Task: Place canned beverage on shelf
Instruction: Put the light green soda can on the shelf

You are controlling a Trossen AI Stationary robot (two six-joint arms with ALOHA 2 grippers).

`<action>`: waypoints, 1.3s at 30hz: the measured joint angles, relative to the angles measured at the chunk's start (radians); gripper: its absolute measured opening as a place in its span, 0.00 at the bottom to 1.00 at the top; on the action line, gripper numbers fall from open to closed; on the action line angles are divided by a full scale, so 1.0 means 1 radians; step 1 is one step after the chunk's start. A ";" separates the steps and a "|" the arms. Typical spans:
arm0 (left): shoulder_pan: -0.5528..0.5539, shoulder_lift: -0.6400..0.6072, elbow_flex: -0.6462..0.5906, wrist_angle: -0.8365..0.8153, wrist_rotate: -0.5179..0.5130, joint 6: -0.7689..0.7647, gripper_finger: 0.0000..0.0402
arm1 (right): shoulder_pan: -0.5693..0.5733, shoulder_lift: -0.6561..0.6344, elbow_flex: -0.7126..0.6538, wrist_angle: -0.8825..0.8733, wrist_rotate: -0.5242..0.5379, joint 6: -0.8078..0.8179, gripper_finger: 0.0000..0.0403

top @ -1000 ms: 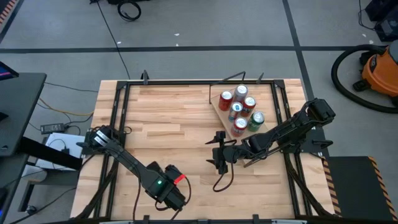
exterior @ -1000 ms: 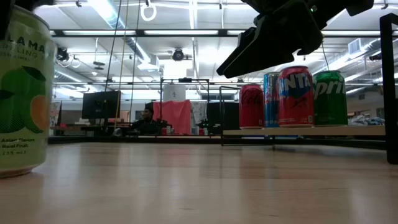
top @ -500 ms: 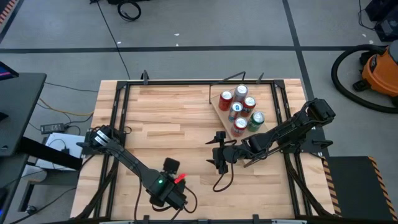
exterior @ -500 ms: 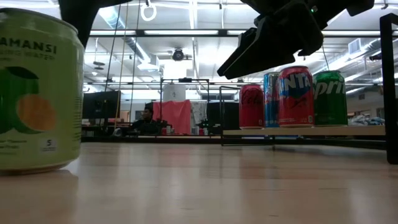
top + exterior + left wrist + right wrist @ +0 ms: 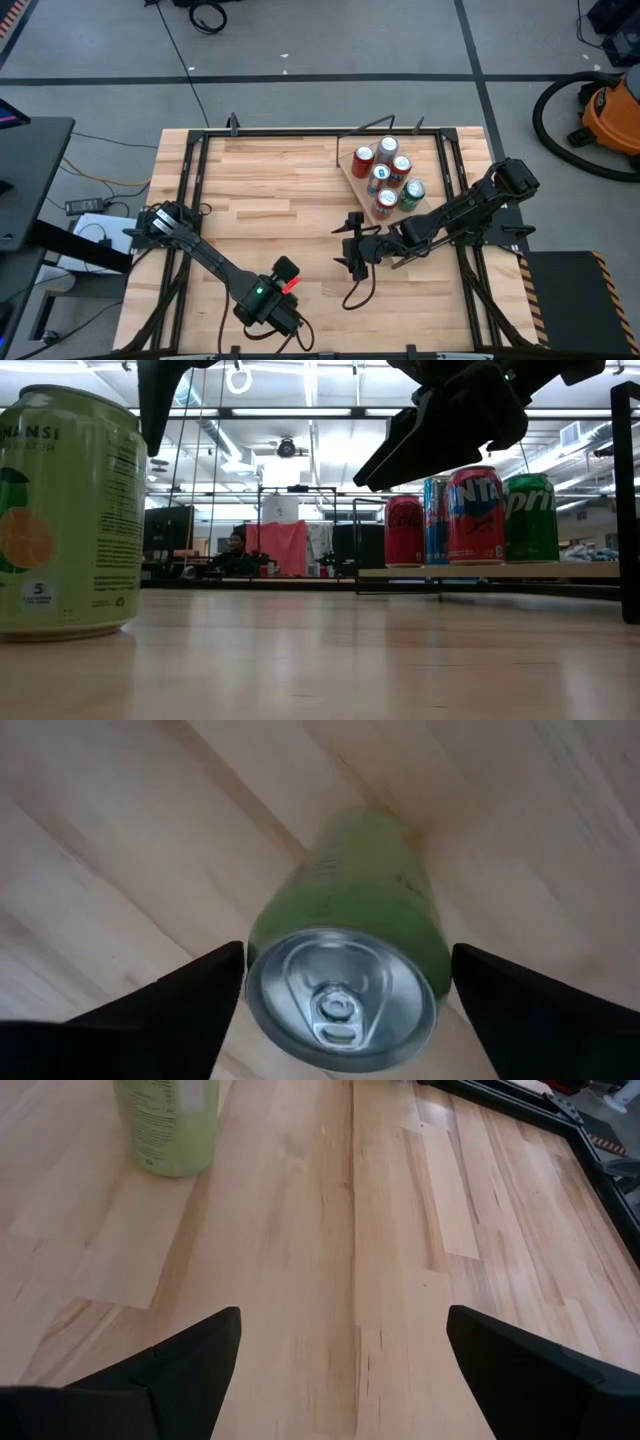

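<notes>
Left wrist view looks straight down on the green can (image 5: 345,975), which stands upright on the desk (image 5: 120,840) near its front edge, toward the left, well apart from the shelf (image 5: 357,186) at the far right; its silver lid with pull tab faces up and the pincer's two dark fingers (image 5: 170,1005) stand wide on either side of it, neither visibly touching the wall.

I judge the can a thin aluminium cylinder, smooth and printed, likely slippery to bare pads and easily dented if squeezed hard; whether full or empty cannot be told, though it sits steady, which suggests some weight; the best hold looks to be across the straight wall about mid-height, below the tapered shoulder, with the jaws square to the axis so it does not tip or twist.

In the low view the can (image 5: 65,510) fills the near left, with pale green print and a citrus picture; the left pincer (image 5: 285,278) hangs just over it.

Beyond, the shelf is a light smooth board edged with thin black rods, already carrying red, blue and green cans (image 5: 388,180) packed close; the right pincer (image 5: 352,245) waits near it, fingers spread and holding nothing; the desk is oiled plank wood with visible grain.
</notes>
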 joint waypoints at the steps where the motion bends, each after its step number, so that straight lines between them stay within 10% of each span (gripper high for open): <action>1: 0.000 0.000 0.000 0.000 -0.002 0.001 0.92 | 0.001 0.000 0.000 0.000 0.000 0.000 0.91; 20: -0.006 0.000 0.102 0.052 -0.133 -0.220 0.98 | 0.006 0.000 0.000 0.001 0.006 0.000 0.91; 33: -0.022 0.000 0.199 -0.003 -0.002 -1.256 0.98 | 0.015 0.000 0.000 0.003 0.008 0.001 0.91; 39: -0.053 0.000 0.200 -0.057 0.017 -1.508 0.95 | 0.018 0.000 0.000 0.013 0.008 0.000 0.91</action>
